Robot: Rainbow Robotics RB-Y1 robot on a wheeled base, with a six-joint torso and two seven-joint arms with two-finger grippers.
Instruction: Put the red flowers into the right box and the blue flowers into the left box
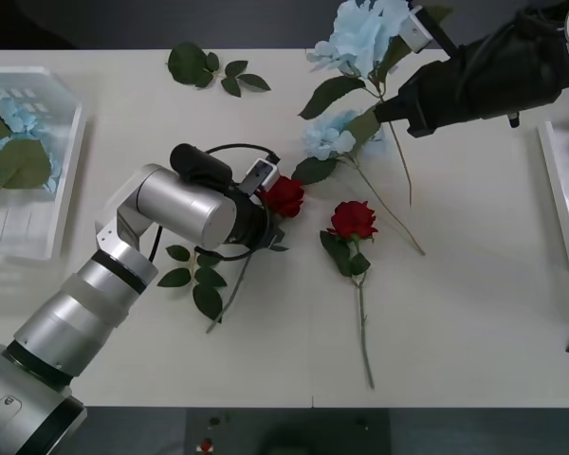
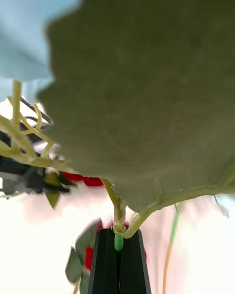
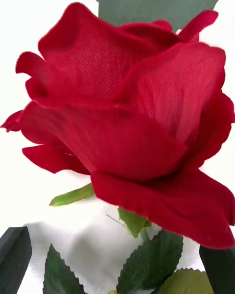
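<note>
The right gripper [image 2: 117, 255], its black fingers pinched together, clamps the thin green stem of a fluffy pale-blue flower [image 1: 360, 33] lifted above the white table [image 1: 474, 322]. The left gripper [image 1: 266, 204], fingers spread wide, straddles a velvety deep-red fabric rose [image 3: 132, 117] lying mid-table.

Two roses lie mid-table, between the left box [image 1: 38, 248] and right box [image 1: 561, 194].
</note>
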